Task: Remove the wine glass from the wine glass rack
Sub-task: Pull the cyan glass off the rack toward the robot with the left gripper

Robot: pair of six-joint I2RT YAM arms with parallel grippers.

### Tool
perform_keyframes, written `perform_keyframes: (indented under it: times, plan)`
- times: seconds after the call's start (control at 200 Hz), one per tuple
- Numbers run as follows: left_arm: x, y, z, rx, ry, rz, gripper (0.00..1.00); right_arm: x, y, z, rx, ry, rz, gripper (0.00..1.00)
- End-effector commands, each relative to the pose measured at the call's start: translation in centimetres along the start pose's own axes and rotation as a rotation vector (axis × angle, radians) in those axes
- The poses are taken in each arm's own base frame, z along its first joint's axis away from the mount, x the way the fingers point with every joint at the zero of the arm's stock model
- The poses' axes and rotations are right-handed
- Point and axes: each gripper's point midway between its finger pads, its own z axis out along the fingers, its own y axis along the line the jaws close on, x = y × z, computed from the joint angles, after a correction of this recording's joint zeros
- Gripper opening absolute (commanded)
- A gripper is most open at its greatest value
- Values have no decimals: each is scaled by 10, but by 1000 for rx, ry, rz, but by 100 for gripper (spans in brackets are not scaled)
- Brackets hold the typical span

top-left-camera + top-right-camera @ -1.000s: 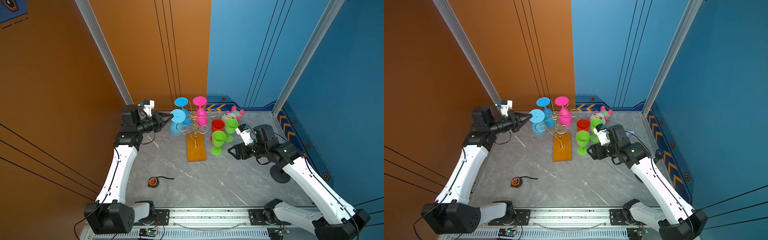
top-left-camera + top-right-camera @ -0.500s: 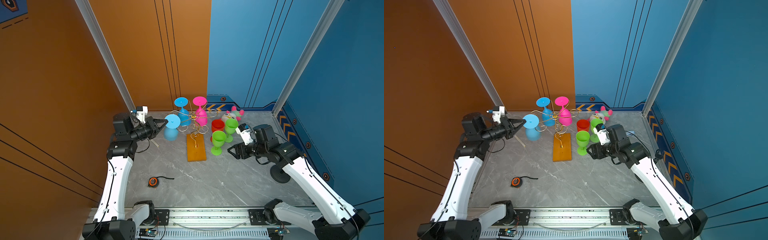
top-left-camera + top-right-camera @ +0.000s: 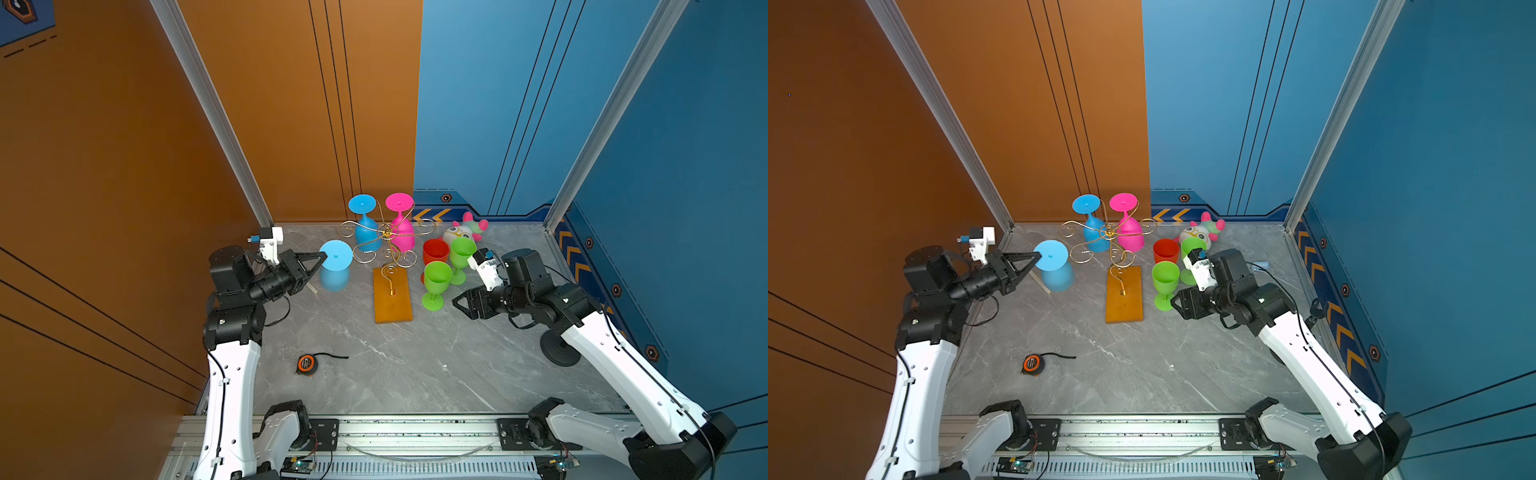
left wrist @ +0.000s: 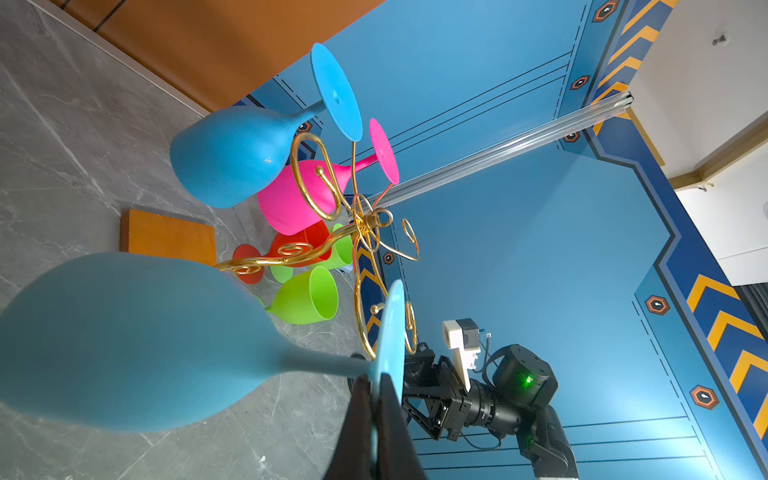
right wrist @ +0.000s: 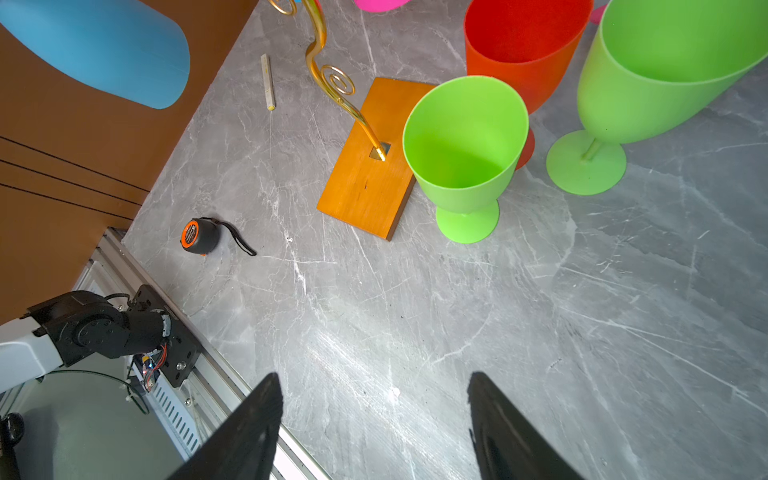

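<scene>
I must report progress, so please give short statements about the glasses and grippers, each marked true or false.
The left gripper is shut on the foot of the held blue glass. True.
The held blue glass hangs on the wine glass rack. False: it is beside the rack, off its arms.
Three glasses hang on the rack. False: two, the hanging blue glass and the pink glass.
The right gripper is open and empty. True.

"Where was your left gripper [image 3: 322, 260]?"
"Left of the wine glass rack [image 3: 392, 305]. My arm reached level toward it, jaws pinched on the foot of the blue wine glass [image 3: 336, 257]."
"And your right gripper [image 3: 459, 306]?"
"Low, right of the rack. My jaws stood apart, empty."
</scene>
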Motion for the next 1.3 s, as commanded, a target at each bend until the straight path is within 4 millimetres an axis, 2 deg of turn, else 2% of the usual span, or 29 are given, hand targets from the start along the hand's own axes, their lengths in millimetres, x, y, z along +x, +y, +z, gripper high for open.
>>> perform_keyframes:
  times: [0.0, 0.2, 0.22, 0.4, 0.516, 0.796, 1.171, 1.296]
  plan:
    - [10, -7, -5, 34, 24, 17, 0, -8, 7, -1, -26, -19, 1, 73]
    - [31, -18, -10, 86, 81, 30, 0, -9, 5, -1, -18, -19, 7, 73]
    - [37, -9, -8, 82, 100, 5, 0, -9, 5, -1, -18, -19, 7, 73]
    - [67, 3, -7, 104, 173, -22, 0, -10, 1, 1, -9, -16, 19, 75]
    - [90, 11, -1, 110, 237, -26, 0, -12, -2, 2, -4, -12, 35, 75]
    - [150, 5, 16, 153, 427, 57, 0, -14, -8, 3, 1, 8, 73, 77]
    - [202, -7, 46, 155, 582, 233, 0, -12, -25, 1, 34, 37, 135, 78]
    - [225, -10, 58, 147, 632, 315, 0, -10, -27, 2, 36, 41, 142, 79]
